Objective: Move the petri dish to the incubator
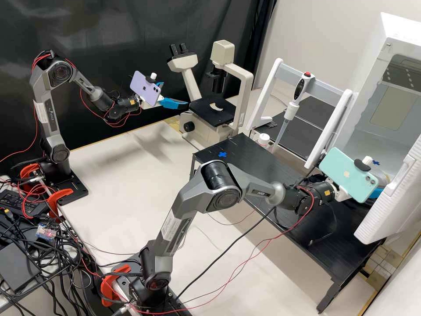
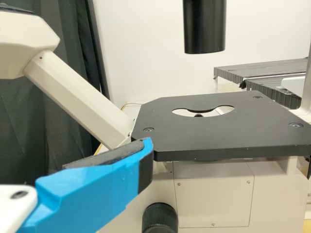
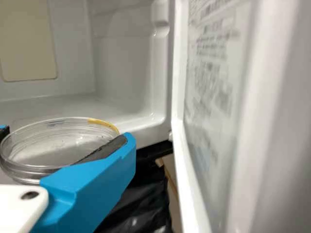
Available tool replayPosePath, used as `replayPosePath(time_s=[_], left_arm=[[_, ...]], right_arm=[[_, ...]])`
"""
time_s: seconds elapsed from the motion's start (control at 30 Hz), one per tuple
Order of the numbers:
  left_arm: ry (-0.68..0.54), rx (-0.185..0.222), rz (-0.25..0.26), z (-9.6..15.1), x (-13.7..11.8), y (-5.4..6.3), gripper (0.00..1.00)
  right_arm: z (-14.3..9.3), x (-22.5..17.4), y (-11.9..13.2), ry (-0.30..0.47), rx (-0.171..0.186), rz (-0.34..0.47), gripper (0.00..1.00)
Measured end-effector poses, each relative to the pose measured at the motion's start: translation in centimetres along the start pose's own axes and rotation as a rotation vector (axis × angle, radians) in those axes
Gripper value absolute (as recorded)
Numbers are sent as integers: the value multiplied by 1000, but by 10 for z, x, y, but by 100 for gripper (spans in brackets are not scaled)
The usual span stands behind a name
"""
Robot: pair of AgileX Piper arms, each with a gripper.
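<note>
The petri dish (image 3: 53,145) is clamped by its side walls between the two blue fingers of the right tool (image 3: 65,135), a grip that leaves the base free beneath, presumably so it can be set down flat. It sits close to level, which should keep whatever it holds from running to one side. Ahead of the tool lies the white interior of the incubator (image 3: 129,63), and beside one finger stands its open door (image 3: 189,145), swung aside, it seems, to give the arm a way in. How far the dish is past the sill I cannot tell. A yellow mark (image 3: 104,124) on the rim lies near the tip of the finger on the door side. Behind and below this tool is the black stand (image 1: 250,162) on the bench (image 1: 127,175). The left tool (image 1: 175,94), fingers apart with nothing between them, hangs before the microscope stage (image 2: 218,141), well apart from the dish; likely it has no part in this step. The task looks nearly done: carry the dish inward, lower, release. The likeliest faults are brushing the door or catching the sill.
</note>
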Motion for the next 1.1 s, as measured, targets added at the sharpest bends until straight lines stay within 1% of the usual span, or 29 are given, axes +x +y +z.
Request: replayPosePath(time_s=[0.07, 0.17, 0.27, 0.33, 0.4, 0.43, 0.47, 0.5, 0.53, 0.73, 0.77, 0.8, 0.87, 0.9, 0.93, 1.1], left_arm=[[0, 0, 0, 0, 0, 0, 100], [0, 0, 0, 0, 0, 0, 100], [0, 0, 0, 0, 0, 0, 100], [0, 0, 0, 0, 0, 0, 100], [0, 0, 0, 0, 0, 0, 100], [0, 0, 0, 0, 0, 0, 100], [0, 0, 0, 0, 0, 0, 100], [0, 0, 0, 0, 0, 0, 100], [0, 0, 0, 0, 0, 0, 100], [0, 0, 0, 0, 0, 0, 100], [0, 0, 0, 0, 0, 0, 100], [0, 0, 0, 0, 0, 0, 100], [0, 0, 0, 0, 0, 0, 100], [0, 0, 0, 0, 0, 0, 100], [0, 0, 0, 0, 0, 0, 100], [0, 0, 0, 0, 0, 0, 100]], right_arm=[[-4, 8, 4, -2, -2, 5, 0], [-12, 23, 2, -1, 1, 0, 0], [-19, 39, -4, -13, -3, -22, 0], [-24, 48, -6, -14, 6, -31, 0], [-29, 59, -11, -10, 1, -51, 0], [-28, 61, -14, -15, 11, -61, 0], [-29, 67, -17, -17, 2, -73, 0], [-33, 71, -18, -15, 10, -76, 0], [-32, 76, -23, -25, 4, -87, 0], [-31, 100, -35, -49, -1, -78, 0], [-31, 104, -37, -50, 8, -73, 0], [-31, 107, -37, -49, -4, -69, 0], [-32, 112, -38, -48, -5, -61, 0], [-31, 114, -39, -52, 4, -61, 0], [-31, 115, -38, -52, -9, -60, 0], [-29, 125, -42, -55, -20, -78, 0]])
